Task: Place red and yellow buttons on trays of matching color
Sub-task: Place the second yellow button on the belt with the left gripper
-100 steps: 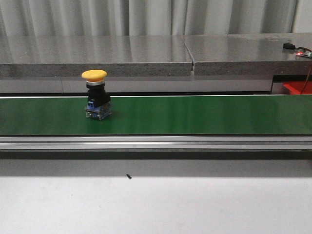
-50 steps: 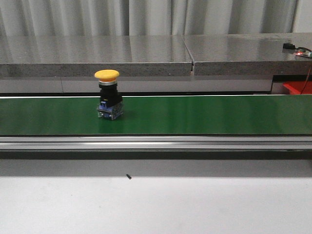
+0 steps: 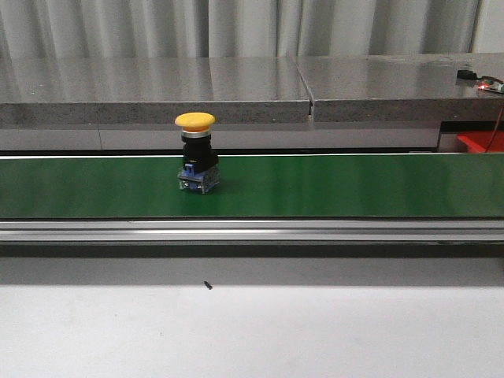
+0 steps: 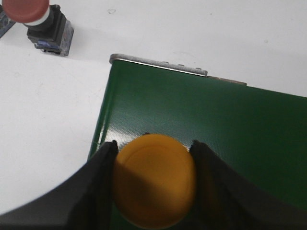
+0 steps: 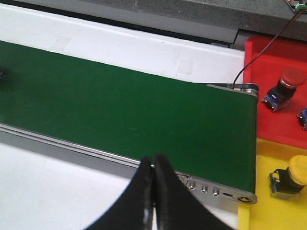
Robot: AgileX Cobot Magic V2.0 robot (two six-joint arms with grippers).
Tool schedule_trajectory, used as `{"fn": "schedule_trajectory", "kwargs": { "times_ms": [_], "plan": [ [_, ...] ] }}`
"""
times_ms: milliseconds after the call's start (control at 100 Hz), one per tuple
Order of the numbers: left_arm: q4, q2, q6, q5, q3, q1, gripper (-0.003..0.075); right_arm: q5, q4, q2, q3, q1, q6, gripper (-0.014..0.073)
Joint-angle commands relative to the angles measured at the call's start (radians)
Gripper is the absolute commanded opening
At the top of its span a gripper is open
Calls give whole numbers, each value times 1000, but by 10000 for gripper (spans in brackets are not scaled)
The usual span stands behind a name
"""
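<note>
A yellow button [image 3: 197, 153] stands upright on the green belt [image 3: 354, 185], left of centre in the front view. Neither gripper shows in that view. In the left wrist view my left gripper [image 4: 154, 144] is shut on the cap of another yellow button [image 4: 156, 187], over the end of the belt [image 4: 216, 115]. A red button [image 4: 36, 19] lies on the white table beyond that end. My right gripper [image 5: 154, 160] is shut and empty above the belt's near rail. Beyond the belt's other end, a red tray [image 5: 273, 62] holds a red button [image 5: 285, 84] and a yellow tray [image 5: 268, 158] holds a yellow button [image 5: 292, 179].
A grey stone ledge [image 3: 236, 87] runs behind the belt. A metal rail [image 3: 252, 230] borders the belt's near side, with white table [image 3: 252, 331] in front. A black cable [image 5: 261, 45] crosses the red tray, and part of another item [image 5: 303, 117] shows at its edge.
The yellow button on the belt has travelled to the right, still upright.
</note>
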Motion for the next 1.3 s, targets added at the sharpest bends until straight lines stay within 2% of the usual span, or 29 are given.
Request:
{"fn": "schedule_trajectory", "kwargs": {
  "times_ms": [0,60,130,200,320,370,420,700,910,1080,1290],
  "plan": [
    [-14,-38,0,-55,-25,-5,-9,-61,10,-2,-28,-2,-6,-68],
    [-17,-38,0,-55,-25,-5,29,-61,10,-2,-28,-2,-6,-68],
    [-17,-38,0,-53,-25,-5,122,-61,10,-2,-28,-2,-6,-68],
    [-18,-38,0,-53,-25,-5,261,-61,10,-2,-28,-2,-6,-68],
    [-29,-40,0,-55,-26,-5,549,-61,10,-2,-28,-2,-6,-68],
    [-29,-46,0,-55,-31,-5,628,-61,10,-2,-28,-2,-6,-68],
    [-31,-53,0,-55,-38,-5,676,-61,10,-2,-28,-2,-6,-68],
    [-49,-175,22,-59,-62,-13,669,-61,10,-2,-28,-2,-6,-68],
    [-51,-350,65,-95,-31,-95,669,-61,10,-2,-28,-2,-6,-68],
    [-43,-521,70,-106,60,-172,669,-61,10,-2,-28,-2,-6,-68],
    [-50,-776,70,-106,233,-207,669,-61,10,-2,-28,-2,-6,-68]
  ]
}}
